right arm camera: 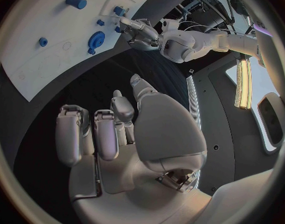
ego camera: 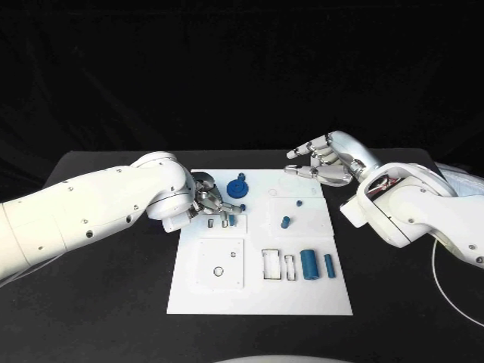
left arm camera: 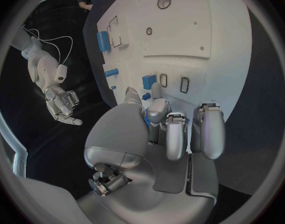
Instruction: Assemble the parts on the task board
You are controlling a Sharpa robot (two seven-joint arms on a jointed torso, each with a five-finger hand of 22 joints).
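Note:
The white task board (ego camera: 264, 299) lies in the middle of the table. A round blue part (ego camera: 237, 187) sits near its far edge, with small blue parts (ego camera: 286, 222) further in and two long blue parts (ego camera: 308, 265) beside outlined slots. My left hand (ego camera: 212, 200) hovers low over the board's far left area, right next to the round part (right arm camera: 95, 37). Its fingertips (left arm camera: 156, 90) reach toward a small blue part (left arm camera: 148, 79) standing by two empty slots, and I see nothing between them. My right hand (ego camera: 324, 162) hangs above the board's far right corner, fingers apart and empty.
A square white plate (ego camera: 220, 263) with a small hole lies in the board's near left area. A thin white cable (ego camera: 439, 280) loops on the black table at the right. Bare board stretches along the near edge.

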